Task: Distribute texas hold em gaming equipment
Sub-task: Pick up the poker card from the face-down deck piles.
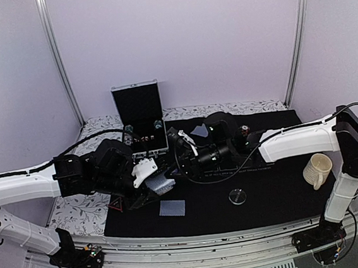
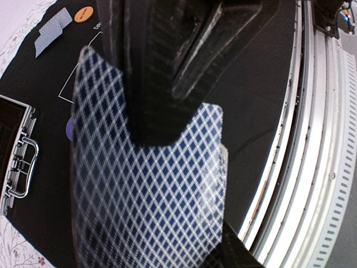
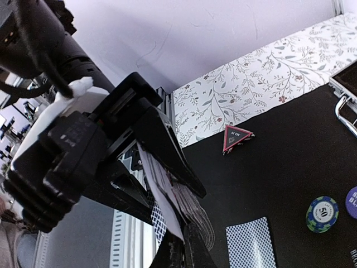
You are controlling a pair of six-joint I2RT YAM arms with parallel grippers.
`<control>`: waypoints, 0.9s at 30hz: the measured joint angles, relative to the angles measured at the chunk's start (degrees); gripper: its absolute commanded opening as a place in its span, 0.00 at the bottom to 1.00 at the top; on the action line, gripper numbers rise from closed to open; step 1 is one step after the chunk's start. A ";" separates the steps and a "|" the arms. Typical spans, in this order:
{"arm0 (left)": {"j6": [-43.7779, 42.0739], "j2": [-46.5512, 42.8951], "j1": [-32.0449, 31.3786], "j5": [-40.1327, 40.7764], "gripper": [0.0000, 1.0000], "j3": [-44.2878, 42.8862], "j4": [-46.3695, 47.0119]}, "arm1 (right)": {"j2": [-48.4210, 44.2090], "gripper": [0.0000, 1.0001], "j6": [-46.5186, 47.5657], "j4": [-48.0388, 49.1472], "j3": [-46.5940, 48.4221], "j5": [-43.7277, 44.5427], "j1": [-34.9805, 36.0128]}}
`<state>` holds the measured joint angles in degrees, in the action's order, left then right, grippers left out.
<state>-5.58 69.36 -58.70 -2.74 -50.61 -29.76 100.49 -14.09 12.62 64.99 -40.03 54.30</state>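
Note:
My left gripper [image 1: 154,188] is shut on a deck of playing cards [image 2: 150,201] with blue diamond backs and holds it above the black mat [image 1: 267,195]. In the right wrist view the deck [image 3: 192,204] fans between the left fingers. My right gripper [image 3: 188,255] is at the deck's edge, its jaws pinched on one card [image 3: 159,195] that sticks out of the deck. One card [image 1: 172,208] lies face down on the mat in front, and two overlapping cards lie at the back. A red triangle marker [image 3: 235,138] lies at the mat's left edge. A clear disc [image 1: 237,196] lies to the right.
An open metal case [image 1: 139,115] with chips stands at the back left. A green chip [image 3: 322,214] and a purple chip [image 3: 352,200] lie on the mat, and an orange chip [image 2: 83,13] lies beside the far cards. A cream mug [image 1: 317,170] stands at the right. A metal rail [image 2: 312,167] runs along the near table edge.

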 measured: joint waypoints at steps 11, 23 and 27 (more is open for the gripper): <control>-0.02 0.02 0.00 0.00 0.40 0.00 0.04 | -3.08 0.02 1.53 -6.21 0.00 2.43 0.00; -0.02 0.02 0.00 0.02 0.40 0.00 0.04 | -11.65 0.02 2.78 -12.48 -0.04 9.77 -0.26; 0.00 0.00 0.00 0.52 0.40 0.00 0.04 | -15.54 0.02 1.14 -12.90 -2.19 13.38 -1.55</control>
<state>-5.58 69.36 -58.70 -2.22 -50.61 -29.71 84.95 -12.95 -0.27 62.81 -26.65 52.75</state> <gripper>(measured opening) 0.405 0.024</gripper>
